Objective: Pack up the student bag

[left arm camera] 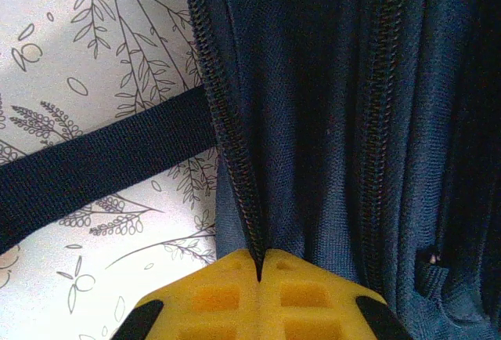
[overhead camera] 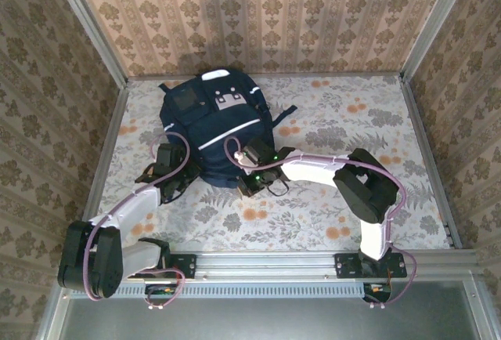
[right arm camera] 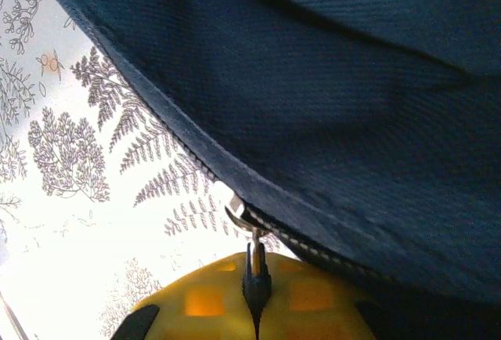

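Note:
The student bag [overhead camera: 215, 121], a big navy backpack with white trim, lies at the back centre of the table. My left gripper [overhead camera: 178, 169] is at its lower left edge. In the left wrist view its yellow fingers [left arm camera: 223, 297] are shut on the navy fabric beside a line of zipper teeth [left arm camera: 228, 140]. My right gripper [overhead camera: 247, 182] is at the bag's lower right edge. In the right wrist view it [right arm camera: 254, 277] is shut on the dark zipper pull [right arm camera: 254, 265], which hangs from a silver slider [right arm camera: 241, 216] under the bag's fabric [right arm camera: 329, 105].
A navy strap [left arm camera: 94, 171] of the bag lies flat on the floral tablecloth [overhead camera: 313, 215] to the left of the left gripper. Patterned walls and a metal frame [overhead camera: 427, 152] close in the table. An aluminium rail [overhead camera: 274, 262] runs along the near edge.

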### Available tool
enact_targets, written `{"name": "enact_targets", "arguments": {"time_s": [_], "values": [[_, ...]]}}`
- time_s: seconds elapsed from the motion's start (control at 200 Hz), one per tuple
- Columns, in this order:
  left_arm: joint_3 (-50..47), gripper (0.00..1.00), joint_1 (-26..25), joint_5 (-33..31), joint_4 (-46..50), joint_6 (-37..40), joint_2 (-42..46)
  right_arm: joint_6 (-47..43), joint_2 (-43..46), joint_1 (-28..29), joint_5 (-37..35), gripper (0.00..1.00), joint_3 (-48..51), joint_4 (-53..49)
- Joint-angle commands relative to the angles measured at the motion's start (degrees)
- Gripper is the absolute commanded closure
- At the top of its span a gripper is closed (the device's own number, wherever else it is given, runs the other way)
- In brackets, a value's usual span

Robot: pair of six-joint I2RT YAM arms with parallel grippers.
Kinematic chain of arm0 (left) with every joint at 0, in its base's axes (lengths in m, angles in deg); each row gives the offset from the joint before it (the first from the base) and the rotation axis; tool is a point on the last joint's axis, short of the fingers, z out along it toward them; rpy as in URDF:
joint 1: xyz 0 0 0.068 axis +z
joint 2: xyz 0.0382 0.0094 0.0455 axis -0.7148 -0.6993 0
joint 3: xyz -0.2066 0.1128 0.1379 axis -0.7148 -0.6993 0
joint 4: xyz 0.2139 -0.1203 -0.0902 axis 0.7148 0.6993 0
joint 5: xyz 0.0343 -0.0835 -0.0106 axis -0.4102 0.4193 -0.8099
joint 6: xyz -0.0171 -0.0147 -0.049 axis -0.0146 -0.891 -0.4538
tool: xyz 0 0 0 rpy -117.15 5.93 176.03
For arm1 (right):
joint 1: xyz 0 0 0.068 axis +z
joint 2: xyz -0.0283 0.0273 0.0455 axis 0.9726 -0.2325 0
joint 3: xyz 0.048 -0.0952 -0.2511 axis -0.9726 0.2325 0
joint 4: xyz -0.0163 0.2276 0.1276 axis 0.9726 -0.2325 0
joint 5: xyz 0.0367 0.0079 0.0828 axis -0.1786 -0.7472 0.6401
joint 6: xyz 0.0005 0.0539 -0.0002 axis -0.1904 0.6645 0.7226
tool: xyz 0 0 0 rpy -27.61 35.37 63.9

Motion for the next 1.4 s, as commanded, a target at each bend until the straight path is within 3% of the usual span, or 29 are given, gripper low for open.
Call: {"name": "enact_targets", "arguments": {"time_s": [0.0, 0.215, 0.36, 0.465, 0.61, 0.725, 0.945, 1.17, 1.395], "values": [[2.3, 0.95, 1.9, -7.0, 2.8, 2.3, 0.8, -2.4, 2.2, -2.4, -0.2, 0.96, -0.2, -11.6], [6.1, 0.96, 2.5, -4.7, 4.0, 4.7, -1.9, -4.2, 1.9, -2.5, 4.6, 0.97, -2.1, -13.9], [12.8, 0.89, 5.3, -1.5, 9.9, 7.0, -5.5, -1.2, 0.2, 0.2, 6.9, 1.00, -3.9, -9.5], [15.3, 0.76, 8.4, -0.2, 12.4, 6.4, -5.4, 3.8, -2.6, 2.1, 7.8, 1.00, -5.9, -3.9], [19.3, 0.51, 9.8, -0.3, 18.4, 5.8, -1.9, 12.7, -8.3, 4.3, 7.7, 1.00, -11.4, 3.2], [18.9, 0.43, 9.5, 0.1, 22.6, 3.4, 3.0, 16.3, -11.1, 6.1, 6.0, 1.00, -15.7, 6.5], [14.1, 0.42, 9.5, 4.4, 28.8, -3.3, 8.5, 19.6, -14.7, 8.7, 4.0, 1.00, -21.0, 8.3], [8.7, 0.42, 7.3, 8.4, 24.6, -9.1, 8.3, 22.1, -14.9, 9.3, 3.5, 1.00, -19.6, 12.0], [6.8, 0.43, 1.8, 6.8, 22.6, -13.7, 7.9, 22.4, -14.8, 9.3, 3.4, 1.00, -18.6, 12.6]]}}
